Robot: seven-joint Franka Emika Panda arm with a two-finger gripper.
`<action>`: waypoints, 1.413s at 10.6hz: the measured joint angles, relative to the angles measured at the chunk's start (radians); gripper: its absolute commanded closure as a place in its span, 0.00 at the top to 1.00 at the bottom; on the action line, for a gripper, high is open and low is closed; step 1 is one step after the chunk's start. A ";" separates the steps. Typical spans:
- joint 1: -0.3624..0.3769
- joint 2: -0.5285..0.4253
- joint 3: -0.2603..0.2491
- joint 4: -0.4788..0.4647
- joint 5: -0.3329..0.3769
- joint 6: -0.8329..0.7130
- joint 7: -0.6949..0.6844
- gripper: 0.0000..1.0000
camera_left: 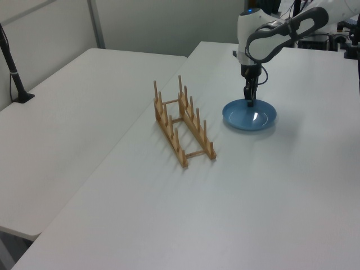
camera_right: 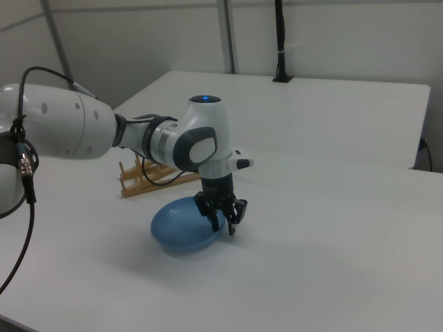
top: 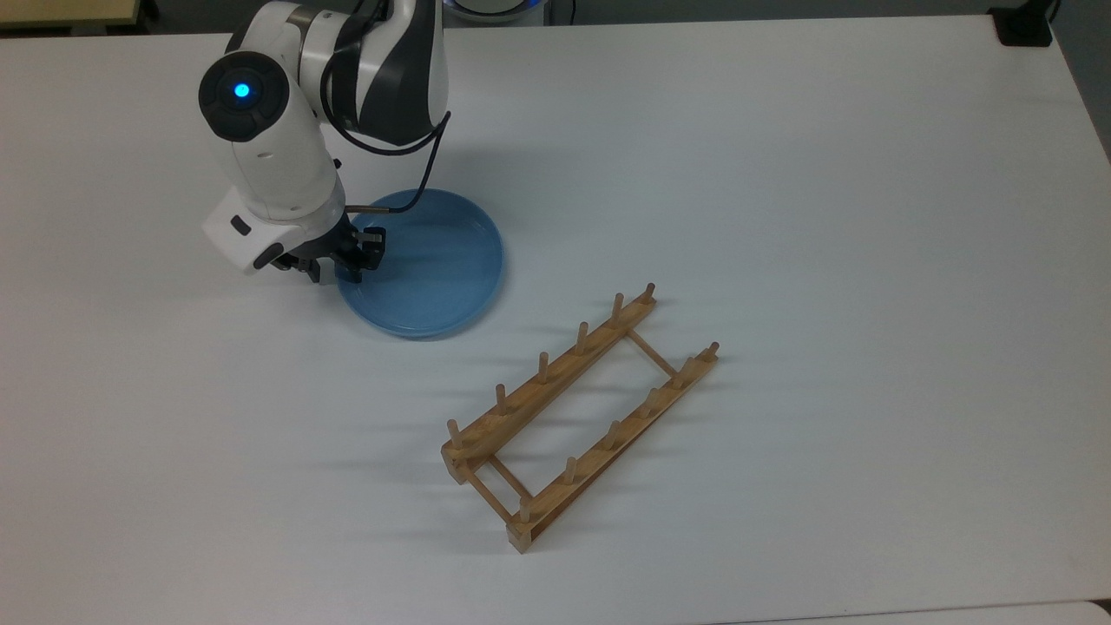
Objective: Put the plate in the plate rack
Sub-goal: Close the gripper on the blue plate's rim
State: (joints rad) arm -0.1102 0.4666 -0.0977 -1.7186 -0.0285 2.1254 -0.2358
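The light-blue plate (top: 434,269) (camera_left: 250,115) (camera_right: 178,225) lies flat on the white table. My gripper (top: 334,271) (camera_left: 249,102) (camera_right: 222,225) points down at the plate's rim on the top view's left. It is open, one finger over the plate's inside and the other outside the rim. The wooden plate rack (top: 577,417) (camera_left: 183,121) (camera_right: 149,176) stands empty, with upright pegs on both rails. It sits diagonally toward the top view's lower right, about a plate's width away from the plate.
A black cable (top: 425,165) loops from the arm above the plate. A black clamp (top: 1024,26) sits at the table's far corner. A second white table (camera_left: 67,101) adjoins this one and carries a black post (camera_left: 14,67) (camera_right: 279,41).
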 measured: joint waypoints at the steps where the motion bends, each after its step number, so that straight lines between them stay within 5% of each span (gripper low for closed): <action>1: 0.000 0.000 0.000 0.000 0.000 0.000 0.000 0.24; 4: 0.002 -0.003 0.001 0.002 0.000 0.000 -0.001 0.00; 15: 0.003 -0.032 0.005 0.019 0.001 0.000 -0.015 0.00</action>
State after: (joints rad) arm -0.1075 0.4350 -0.0924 -1.6994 -0.0275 2.1254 -0.2510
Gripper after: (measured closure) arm 0.885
